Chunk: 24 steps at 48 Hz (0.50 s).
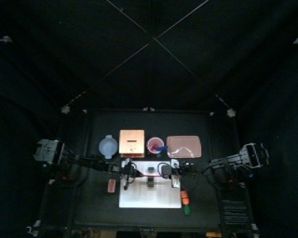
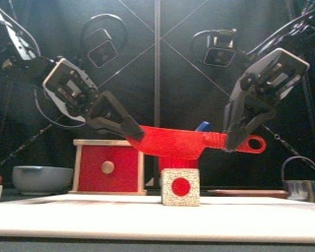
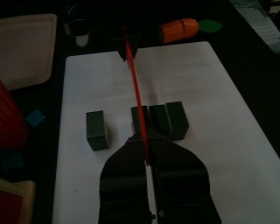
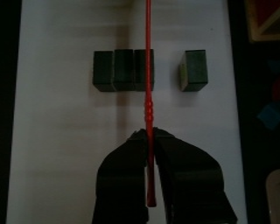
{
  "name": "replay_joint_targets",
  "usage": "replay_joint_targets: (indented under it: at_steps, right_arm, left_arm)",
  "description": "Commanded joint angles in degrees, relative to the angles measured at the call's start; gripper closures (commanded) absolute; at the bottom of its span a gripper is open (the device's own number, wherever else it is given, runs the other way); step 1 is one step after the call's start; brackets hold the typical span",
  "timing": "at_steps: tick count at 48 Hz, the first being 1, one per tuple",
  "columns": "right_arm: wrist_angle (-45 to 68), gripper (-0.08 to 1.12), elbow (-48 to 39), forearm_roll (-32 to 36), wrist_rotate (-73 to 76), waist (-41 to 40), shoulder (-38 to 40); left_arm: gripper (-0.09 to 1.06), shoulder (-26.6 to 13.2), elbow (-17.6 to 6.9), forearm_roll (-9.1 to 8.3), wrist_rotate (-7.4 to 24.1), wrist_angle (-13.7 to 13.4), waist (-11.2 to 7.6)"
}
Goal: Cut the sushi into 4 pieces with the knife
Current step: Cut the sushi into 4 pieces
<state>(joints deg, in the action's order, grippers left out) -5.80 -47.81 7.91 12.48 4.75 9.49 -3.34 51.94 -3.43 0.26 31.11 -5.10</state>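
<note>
White board [image 4: 60, 131], sushi blocks [image 4: 125, 70], red knife [image 4: 147, 87]

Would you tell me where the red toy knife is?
In the front view the red toy knife is held between the left gripper and right gripper, above the dark green sushi roll on the white cutting board.

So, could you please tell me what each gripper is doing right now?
Left gripper: closed on the red knife.
Right gripper: closed on the same knife.
</note>
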Motion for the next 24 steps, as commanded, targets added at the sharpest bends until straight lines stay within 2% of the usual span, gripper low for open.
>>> replay_joint_targets:
  at_steps: [1, 24]
  right_arm:
    - [1.0, 0.88, 2.9, -0.1, 0.1, -0.2, 0.9]
    - [1.0, 0.88, 3.2, -0.2, 0.2, -0.2, -2.8]
  left_arm:
    - [0.90, -0.4, -1.5, 0.18, 0.1, -0.4, -0.09]
    - [0.90, -3.1, -1.8, 0.44, 0.0, -1.1, -0.62]
